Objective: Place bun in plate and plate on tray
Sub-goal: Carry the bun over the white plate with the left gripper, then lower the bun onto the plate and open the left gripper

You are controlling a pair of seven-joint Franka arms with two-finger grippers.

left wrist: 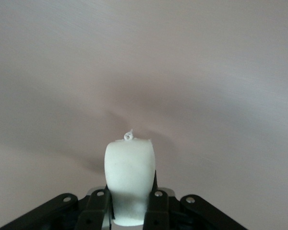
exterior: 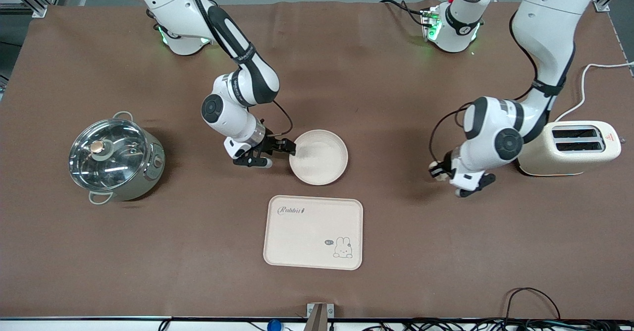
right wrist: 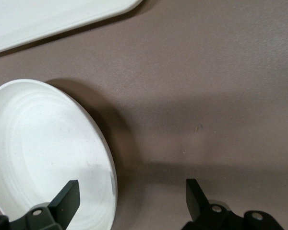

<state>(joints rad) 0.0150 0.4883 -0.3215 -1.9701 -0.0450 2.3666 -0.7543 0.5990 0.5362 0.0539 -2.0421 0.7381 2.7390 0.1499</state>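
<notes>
The bun (left wrist: 129, 175) is a small cream-white lump gripped between the fingers of my left gripper (left wrist: 129, 197). In the front view the left gripper (exterior: 439, 169) holds the bun (exterior: 434, 165) over bare table between the plate and the toaster. The round cream-white plate (exterior: 319, 156) lies empty on the table, farther from the front camera than the tray (exterior: 313, 232). My right gripper (exterior: 280, 154) is open at the plate's rim on the right arm's side. In the right wrist view one finger (right wrist: 67, 197) is over the plate (right wrist: 38, 148) and the other is over the table.
A steel pot with a glass lid (exterior: 115, 156) stands toward the right arm's end. A cream toaster (exterior: 569, 148) with a white cable (exterior: 594, 68) stands toward the left arm's end, beside the left gripper. A corner of the tray (right wrist: 48, 19) shows in the right wrist view.
</notes>
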